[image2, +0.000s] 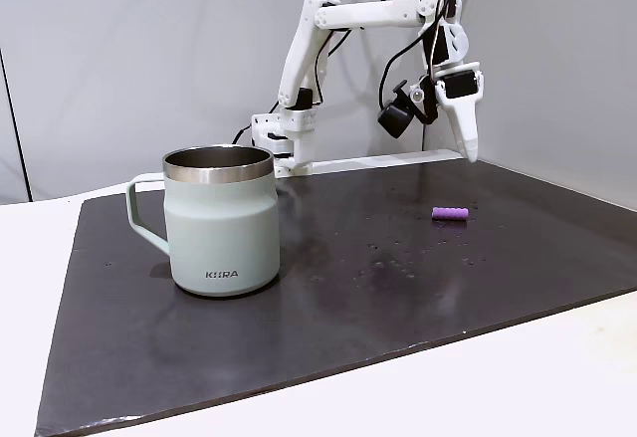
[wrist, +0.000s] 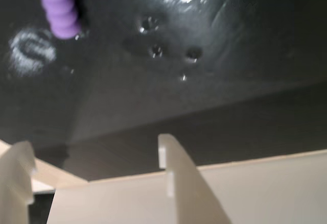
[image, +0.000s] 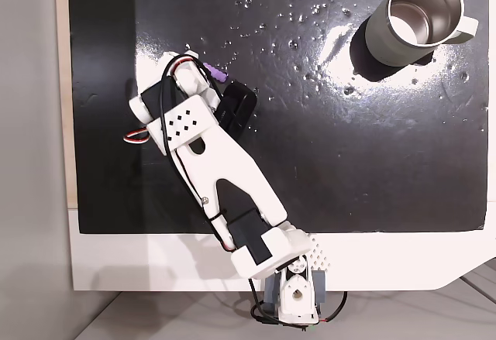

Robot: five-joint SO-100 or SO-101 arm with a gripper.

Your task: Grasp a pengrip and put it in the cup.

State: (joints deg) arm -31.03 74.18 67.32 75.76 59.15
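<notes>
a: what took up most of the frame?
b: a black mat (image: pixel 310 162) covered the white bench (image: pixel 155 262). from above, the white arm (image: pixel 225 177) ran from the bottom centre toward the upper left.

a: and the cup?
b: the cup (image: pixel 411 22) stood upright in the upper right of that top-down picture, well apart from the arm. in the side-on fixed view the cup (image2: pixel 219 223) sat left of centre, handle to the left.

a: the gripper?
b: the gripper (image2: pixel 468 148) hung above the mat at upper right in the side-on view, holding nothing. the wrist view showed its fingers (wrist: pixel 179 178) with a clear gap between them, moderately parted.

a: where was the pengrip?
b: the pengrip (image2: pixel 450 213) lay on the mat, below the gripper. it sat at the upper left of the wrist view (wrist: pixel 60 7), not touched by the fingers.
</notes>
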